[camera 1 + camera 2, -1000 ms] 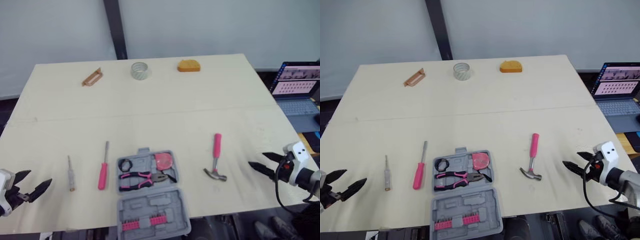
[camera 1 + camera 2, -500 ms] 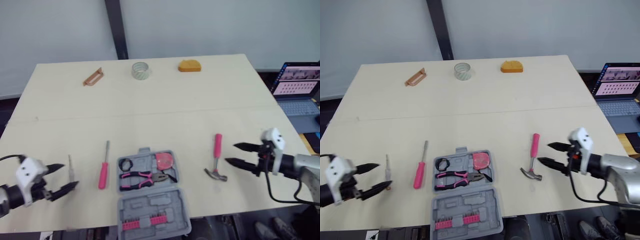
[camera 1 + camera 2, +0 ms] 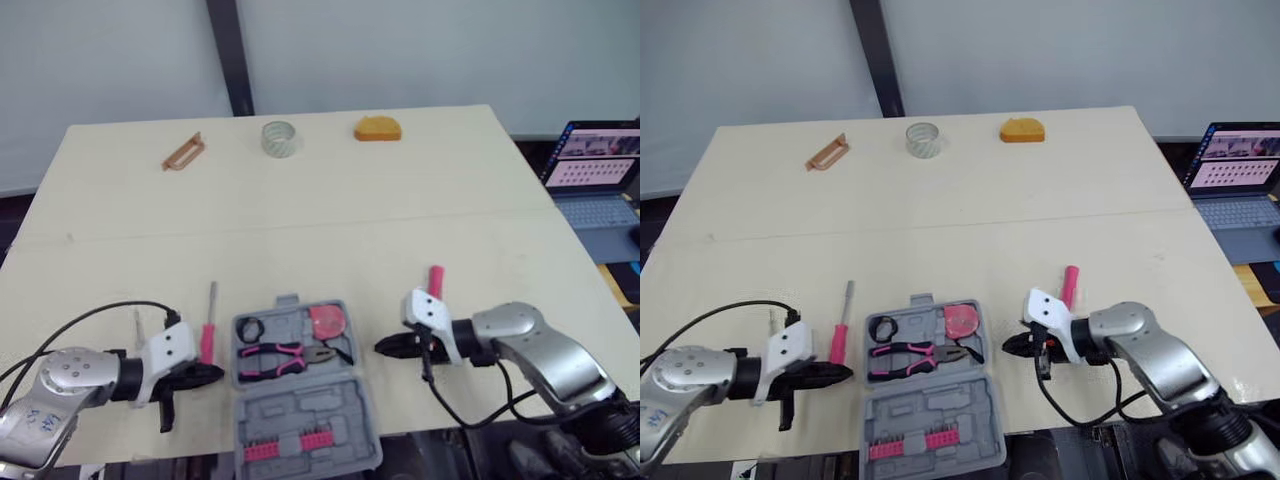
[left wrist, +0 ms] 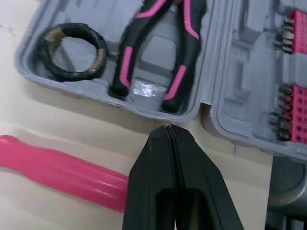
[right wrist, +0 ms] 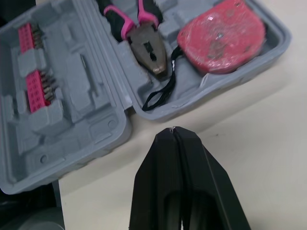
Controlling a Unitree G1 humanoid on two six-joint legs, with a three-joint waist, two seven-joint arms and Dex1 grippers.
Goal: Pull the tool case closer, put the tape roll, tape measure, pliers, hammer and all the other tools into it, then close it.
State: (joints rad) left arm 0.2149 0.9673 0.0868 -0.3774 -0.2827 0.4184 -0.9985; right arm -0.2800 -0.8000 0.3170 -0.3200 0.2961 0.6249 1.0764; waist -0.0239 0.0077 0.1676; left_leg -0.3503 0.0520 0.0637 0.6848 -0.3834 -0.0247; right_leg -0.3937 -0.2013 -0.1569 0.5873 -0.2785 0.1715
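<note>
The left arm (image 3: 70,378) lies low at the near left, its silver forearm reaching rightward toward the middle and ending in a white wrist housing (image 3: 172,345). The left gripper (image 3: 216,374) points right, its two black fingers pressed together tip to tip. The right arm (image 3: 535,350) bends in from the near right, forearm aimed left; the right gripper (image 3: 381,347) points left, its fingers likewise pressed together, so the two grippers face each other
</note>
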